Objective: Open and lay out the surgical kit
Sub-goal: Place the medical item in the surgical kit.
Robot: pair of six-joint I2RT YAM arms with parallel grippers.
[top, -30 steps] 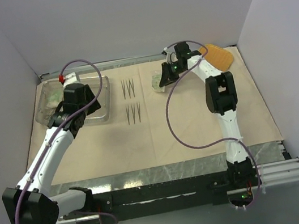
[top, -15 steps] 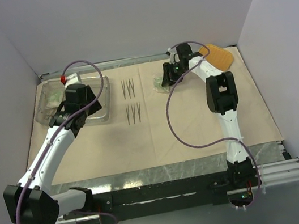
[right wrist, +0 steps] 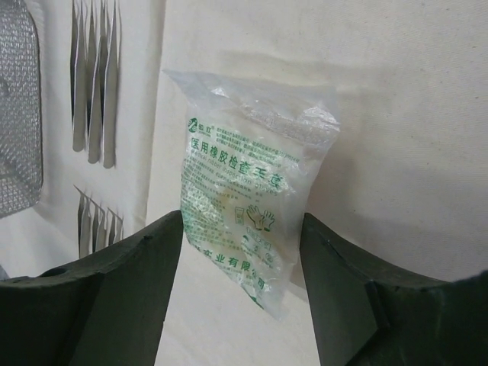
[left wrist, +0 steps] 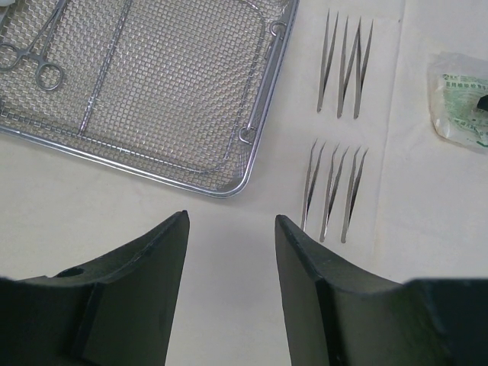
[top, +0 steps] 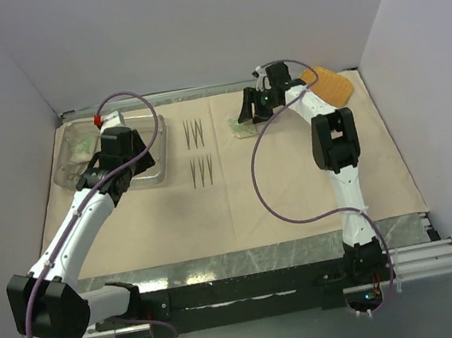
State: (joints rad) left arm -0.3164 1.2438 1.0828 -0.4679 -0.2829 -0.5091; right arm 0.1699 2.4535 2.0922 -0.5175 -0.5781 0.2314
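**Surgical kit part-unpacked on cloth, both grippers open**

Wrapping cloth (top: 296, 174), beige, is seen spread flat over the table. The wire-mesh tray (left wrist: 168, 84) is set at the far left of it. Ring-handled forceps (left wrist: 42, 42) are noted inside the tray, toward its near left part.

Tweezers are laid out on the cloth just right of the tray, in two rows of three. One row lies farther out (left wrist: 328, 65) and one nearer (left wrist: 329, 191). All lie roughly parallel, clear of the tray rim.

A green-white packet (right wrist: 252, 213), clear plastic with green print, is found on the cloth to the right of the far tweezers row.

Left gripper (left wrist: 231, 221) is held over bare cloth, just near of the tray's near right corner. Its fingers are spread apart with nothing between them.

Right gripper (right wrist: 240, 225) is positioned low over the packet. Its fingers are parted wide and the packet's near end sits between them. Whether either pad touches the plastic cannot be told.

An orange woven pad (top: 329, 86) is recorded at the far right, well apart from the packet.
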